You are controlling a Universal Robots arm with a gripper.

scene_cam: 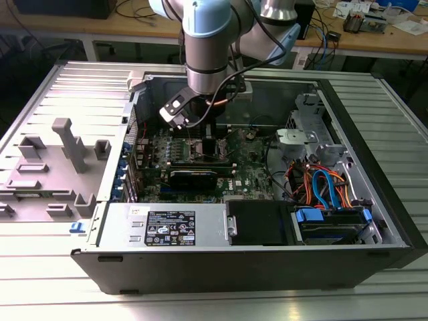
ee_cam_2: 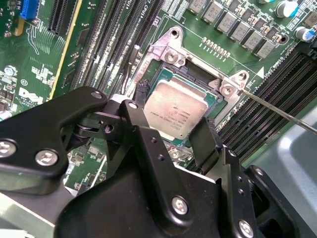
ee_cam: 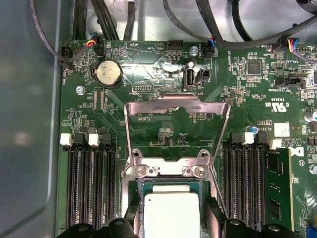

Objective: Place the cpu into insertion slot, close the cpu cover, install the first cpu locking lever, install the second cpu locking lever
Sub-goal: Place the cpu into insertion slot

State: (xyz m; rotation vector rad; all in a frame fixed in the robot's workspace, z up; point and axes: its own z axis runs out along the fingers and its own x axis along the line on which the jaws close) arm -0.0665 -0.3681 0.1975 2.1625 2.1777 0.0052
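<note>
arm (scene_cam: 207,53): we see it reaching straight down into the open computer case (scene_cam: 234,267), right over the green motherboard (scene_cam: 254,170).
cpu (ee_cam_2: 174,106): lying flat, silver top up, inside the insertion slot (ee_cam_2: 167,52); in both wrist views it looks square with the silvery rim.
gripper (ee_cam_2: 171,118): right down at the slot, straddling the cpu. we cannot tell whether it is pinching the chip or standing just off its edges.
cpu cover (ee_cam: 148,104): up and open, tilted back on its hinge at the slot's edge, and we see green board through the big cut-out.
locking lever (ee_cam_2: 280,113): one thin wire rod, angling away from the slot's corner and out over the board.
memory slots (ee_cam: 89,183): long black rows flanking the insertion slot on both sides.
coin battery (ee_cam: 108,73): on the board beyond the raised cover.
table (scene_cam: 53,287): ribbed metal, with grey fixture blocks (scene_cam: 70,144) standing at the exterior view's left, just beside the case.
</note>
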